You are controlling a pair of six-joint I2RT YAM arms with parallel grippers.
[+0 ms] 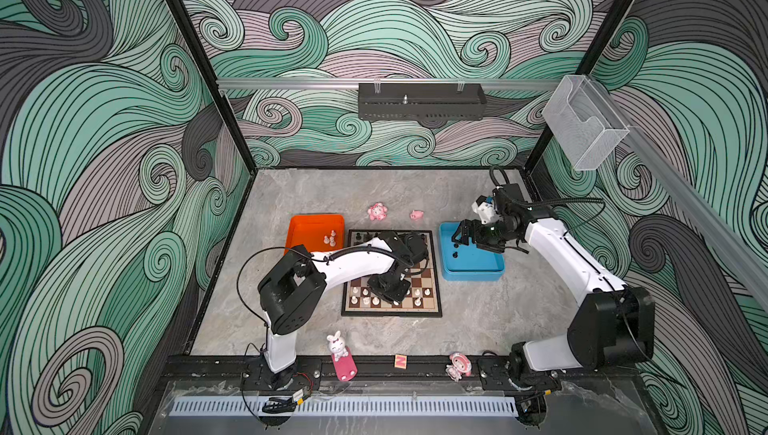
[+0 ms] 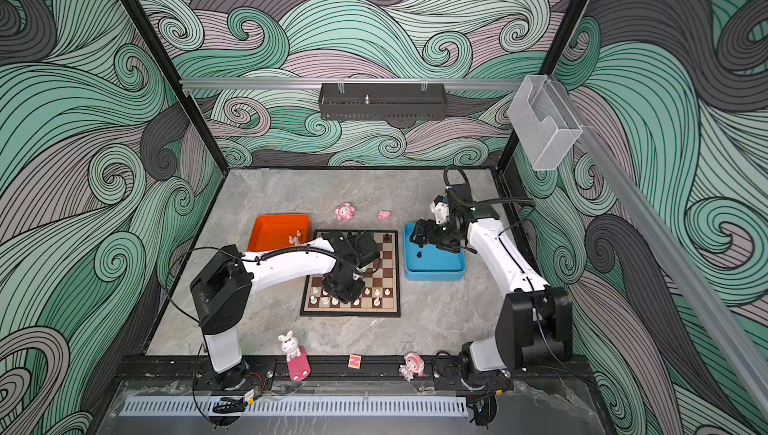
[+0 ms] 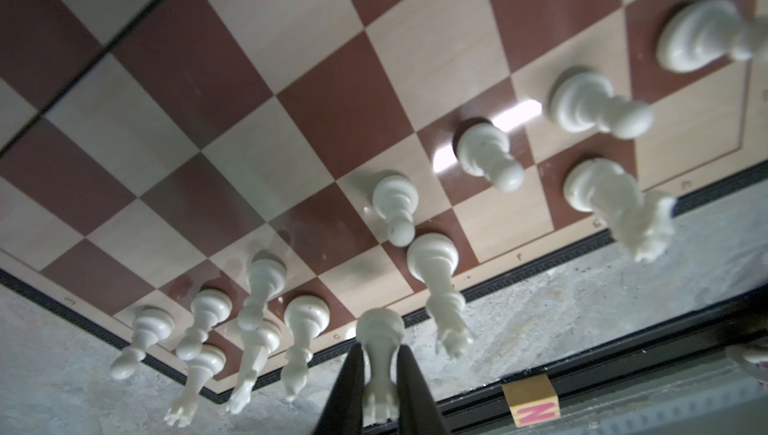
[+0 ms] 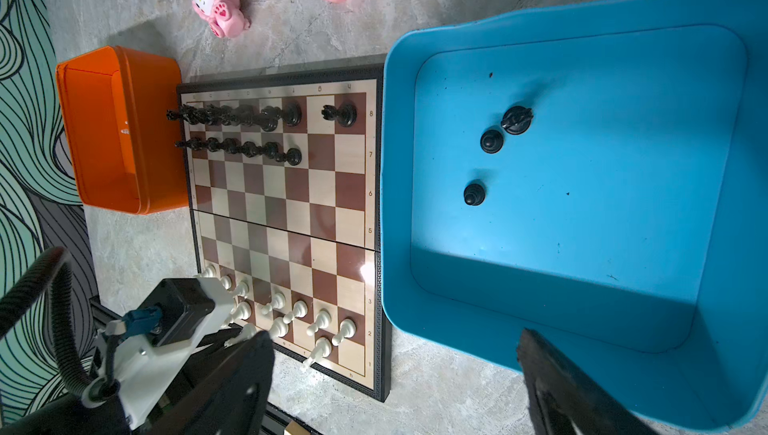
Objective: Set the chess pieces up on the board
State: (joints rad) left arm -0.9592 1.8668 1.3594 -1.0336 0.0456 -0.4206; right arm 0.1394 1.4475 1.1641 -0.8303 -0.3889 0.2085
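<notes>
One board (image 1: 390, 311), two trays (image 1: 305, 224), four toy figurines (image 1: 377, 211), one letter block (image 1: 400, 361).

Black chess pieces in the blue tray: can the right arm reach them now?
Probably yes: the open right gripper hovers over the blue plastic tray, whose three black chess pieces stand uncovered.

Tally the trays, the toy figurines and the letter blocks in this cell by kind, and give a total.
Trays: 2, the orange tray and the blue tray.
Toy figurines: 4, the pink cat toy, pink pig, white bunny and pink-hatted doll.
Letter blocks: 1, the letter block marked N.
Total: 7.
</notes>
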